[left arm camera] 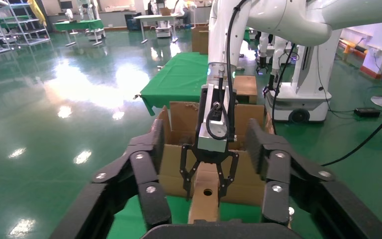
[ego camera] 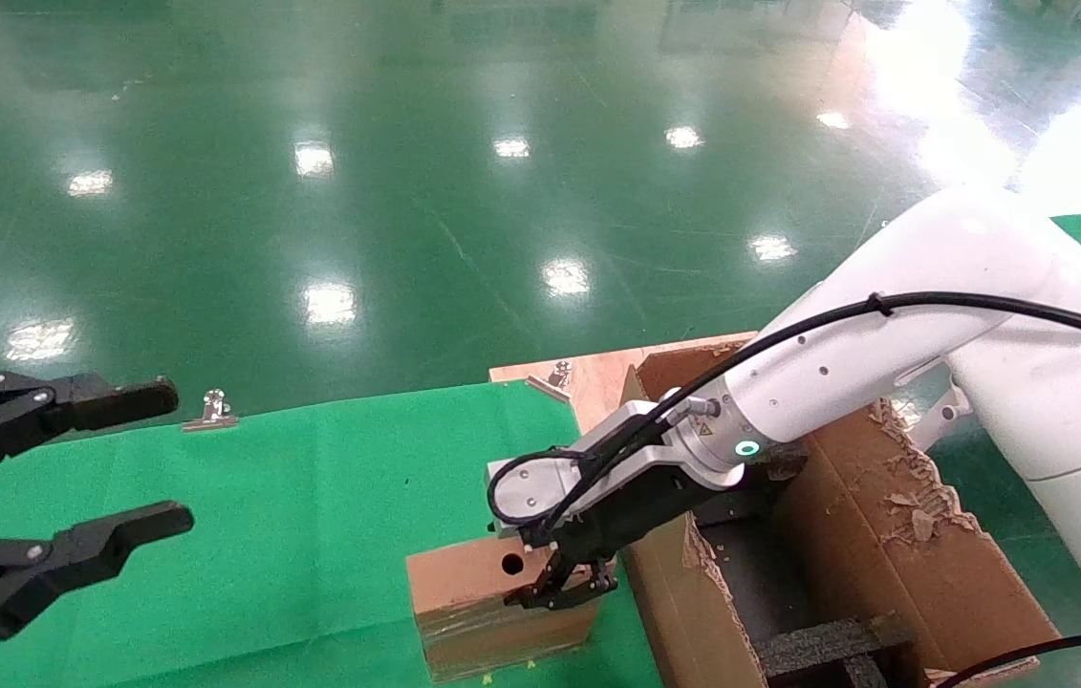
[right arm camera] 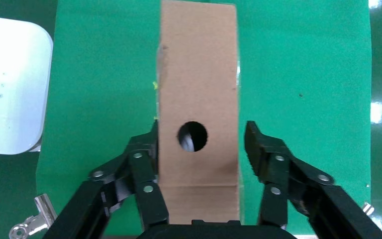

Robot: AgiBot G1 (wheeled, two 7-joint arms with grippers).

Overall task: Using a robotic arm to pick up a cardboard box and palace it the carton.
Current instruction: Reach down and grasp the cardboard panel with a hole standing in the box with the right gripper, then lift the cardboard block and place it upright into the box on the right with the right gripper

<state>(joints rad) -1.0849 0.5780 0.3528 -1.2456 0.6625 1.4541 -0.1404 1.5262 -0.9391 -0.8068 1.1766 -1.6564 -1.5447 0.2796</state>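
Left gripper [ego camera: 134,459] parked spread over desk's [ego camera: 311,497] left edge. Right gripper [ego camera: 564,583], fingers parted, straddling cardboard box [ego camera: 492,602] near desk's right edge, not yet clenched, beside carton [ego camera: 884,545] past that edge.

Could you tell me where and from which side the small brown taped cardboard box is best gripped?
Grip the small brown taped cardboard box across its two long side faces, near the round hole in the middle of its top, coming from above. It lies flat on the green cloth and is narrow enough to fit between the fingers. The right gripper already straddles it there, open. The left gripper waits aside.
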